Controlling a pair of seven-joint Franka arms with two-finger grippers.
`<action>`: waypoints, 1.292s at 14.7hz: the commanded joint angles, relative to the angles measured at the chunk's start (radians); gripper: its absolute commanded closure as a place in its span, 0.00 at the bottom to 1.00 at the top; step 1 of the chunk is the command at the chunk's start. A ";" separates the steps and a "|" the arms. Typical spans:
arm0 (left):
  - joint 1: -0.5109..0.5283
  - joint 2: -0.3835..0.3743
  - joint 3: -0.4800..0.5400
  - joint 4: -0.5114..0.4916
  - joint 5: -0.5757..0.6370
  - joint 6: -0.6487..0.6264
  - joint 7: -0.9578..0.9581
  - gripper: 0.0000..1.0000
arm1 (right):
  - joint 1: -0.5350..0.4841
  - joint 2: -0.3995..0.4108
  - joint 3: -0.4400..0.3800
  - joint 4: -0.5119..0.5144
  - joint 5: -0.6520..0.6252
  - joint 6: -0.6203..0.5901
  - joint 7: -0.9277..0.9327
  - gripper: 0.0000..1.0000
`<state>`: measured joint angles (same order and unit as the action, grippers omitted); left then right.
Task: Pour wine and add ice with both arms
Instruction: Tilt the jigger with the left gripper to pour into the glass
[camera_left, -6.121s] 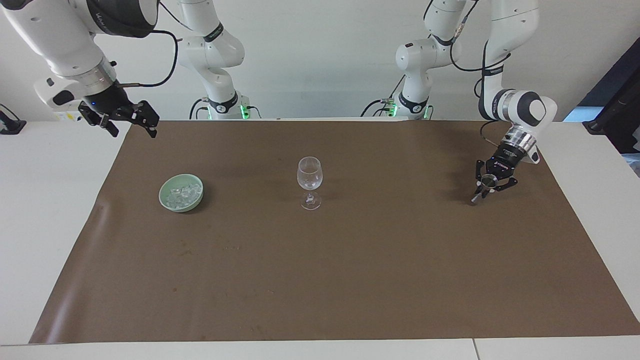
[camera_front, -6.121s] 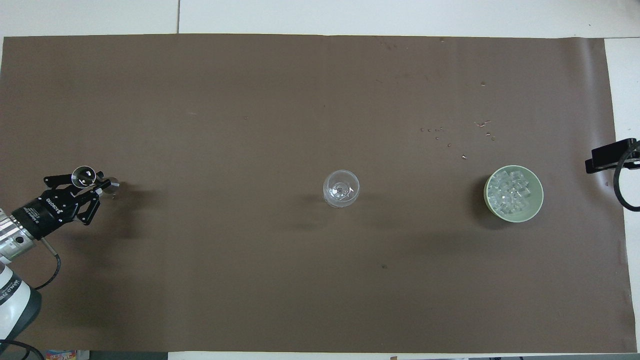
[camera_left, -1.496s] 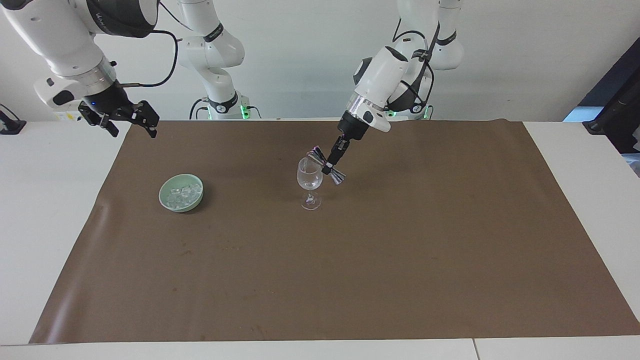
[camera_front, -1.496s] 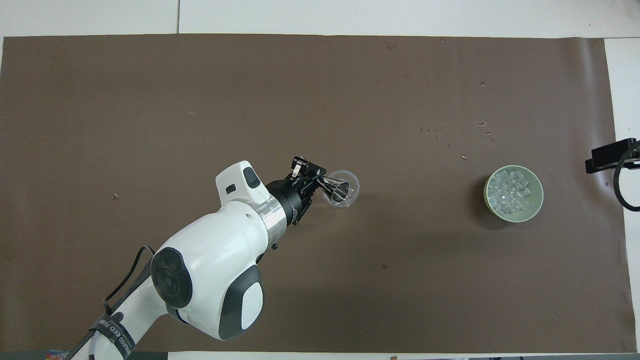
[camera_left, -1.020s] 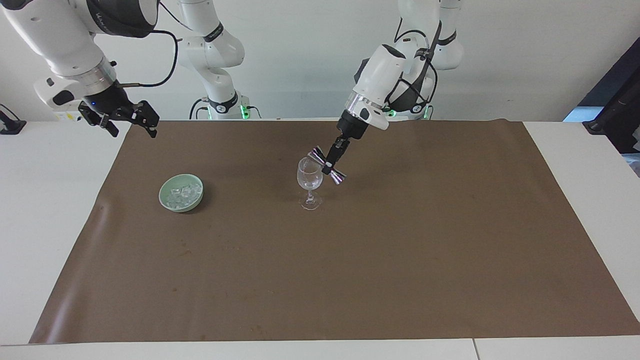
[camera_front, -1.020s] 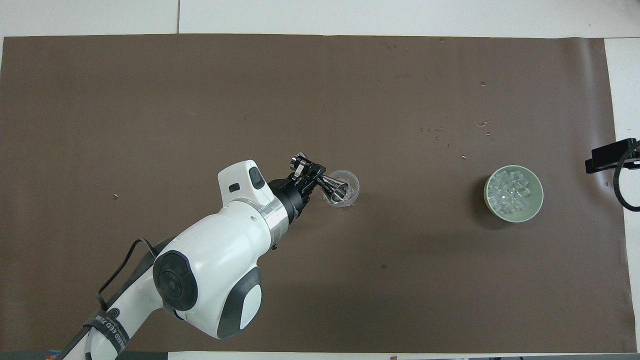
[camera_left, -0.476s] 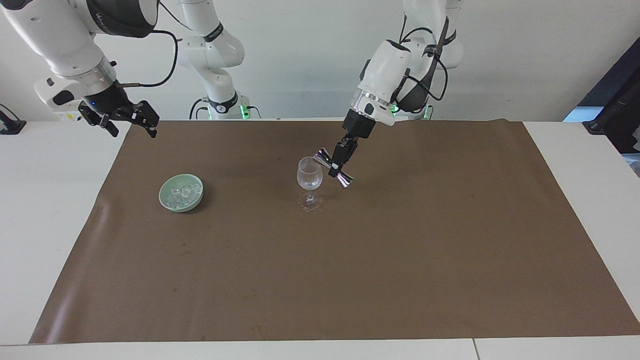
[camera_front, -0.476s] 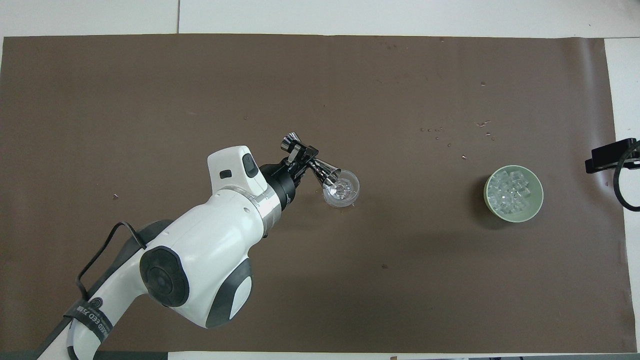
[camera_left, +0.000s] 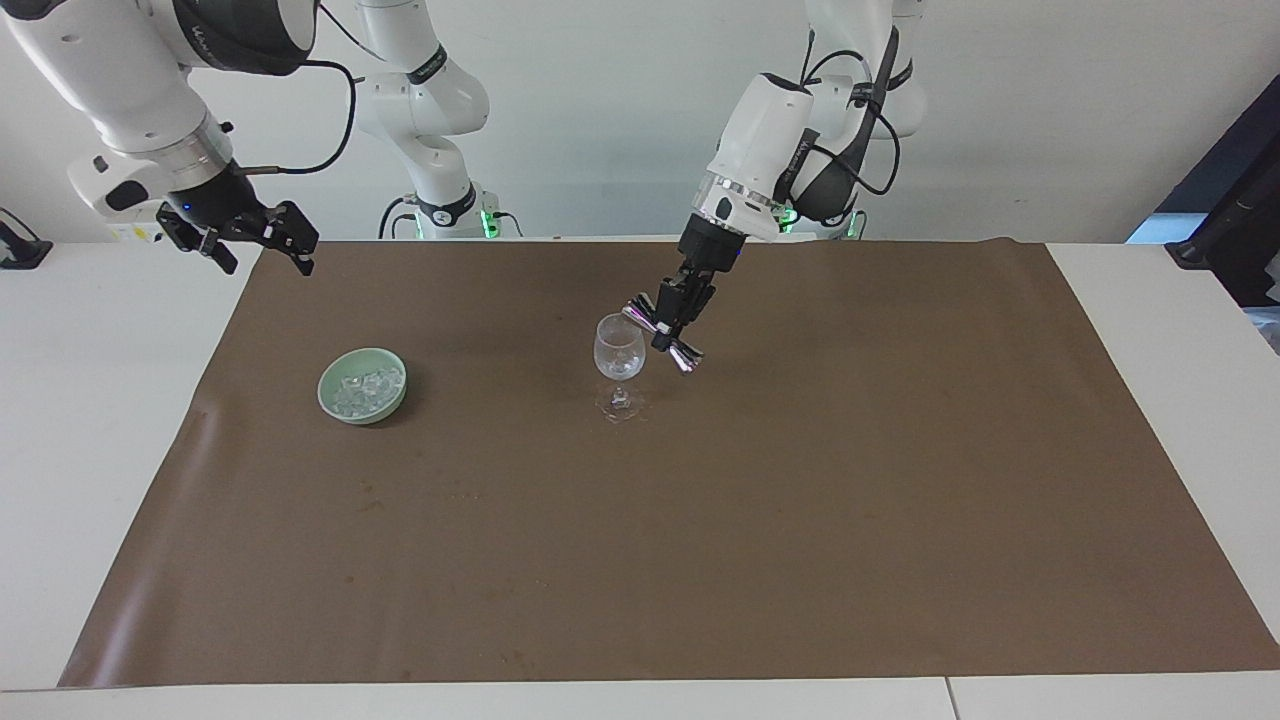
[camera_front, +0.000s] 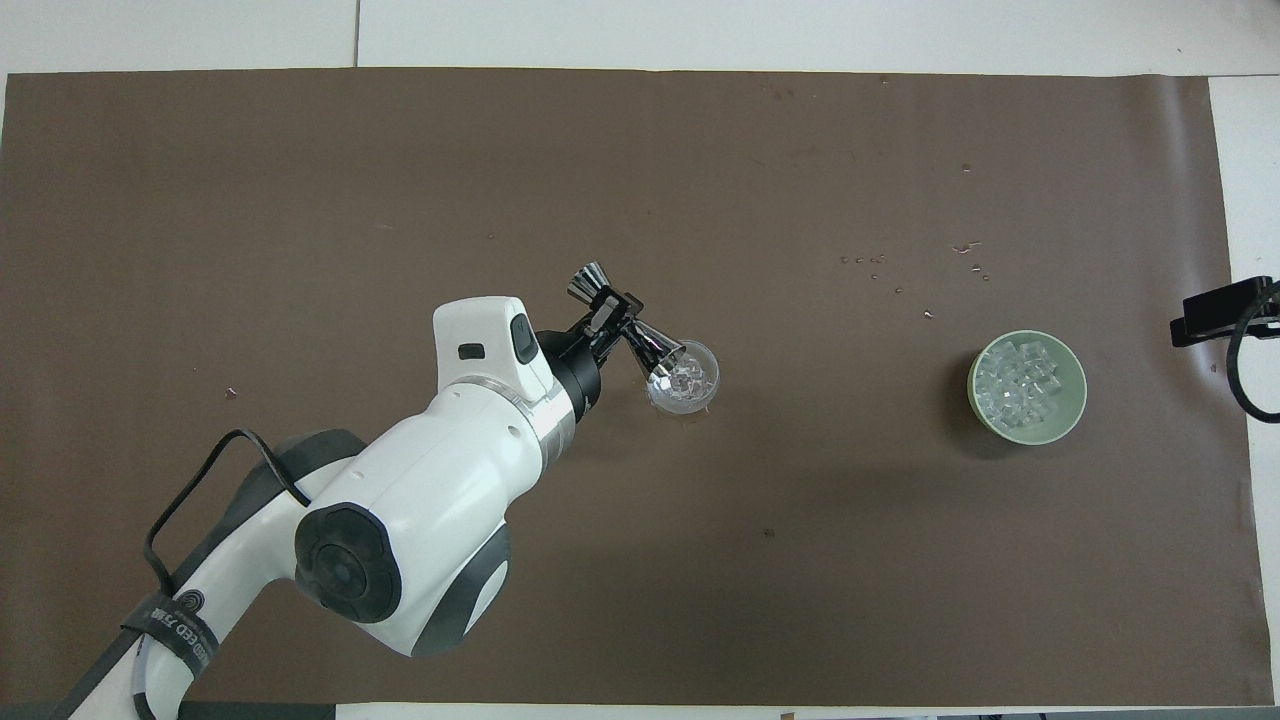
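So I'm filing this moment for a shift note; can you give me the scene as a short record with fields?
left gripper: shut on the metal measuring cup, tilted at the wine glass rim
right gripper: open, waiting over the table edge
bowl: pale green, holds ice, toward the right arm's end
mat: brown, under glass and bowl

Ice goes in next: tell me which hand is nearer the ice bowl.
Right. The right hand hangs over the table edge near the ice bowl; the left hand is by the glass.
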<state>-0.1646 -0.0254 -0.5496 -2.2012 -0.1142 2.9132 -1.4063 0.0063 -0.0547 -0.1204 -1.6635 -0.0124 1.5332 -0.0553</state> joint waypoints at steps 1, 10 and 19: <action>0.003 0.002 0.000 0.034 0.105 -0.074 -0.005 1.00 | -0.009 -0.011 0.005 -0.013 0.015 0.005 0.012 0.00; 0.003 0.030 0.000 0.086 0.171 -0.088 -0.008 1.00 | -0.009 -0.011 0.005 -0.013 0.015 0.004 0.012 0.00; 0.031 0.061 0.004 0.126 0.217 -0.129 -0.181 1.00 | -0.009 -0.011 0.005 -0.013 0.015 0.005 0.012 0.00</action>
<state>-0.1521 0.0099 -0.5465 -2.1063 0.0699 2.8084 -1.4722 0.0063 -0.0547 -0.1204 -1.6635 -0.0124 1.5332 -0.0553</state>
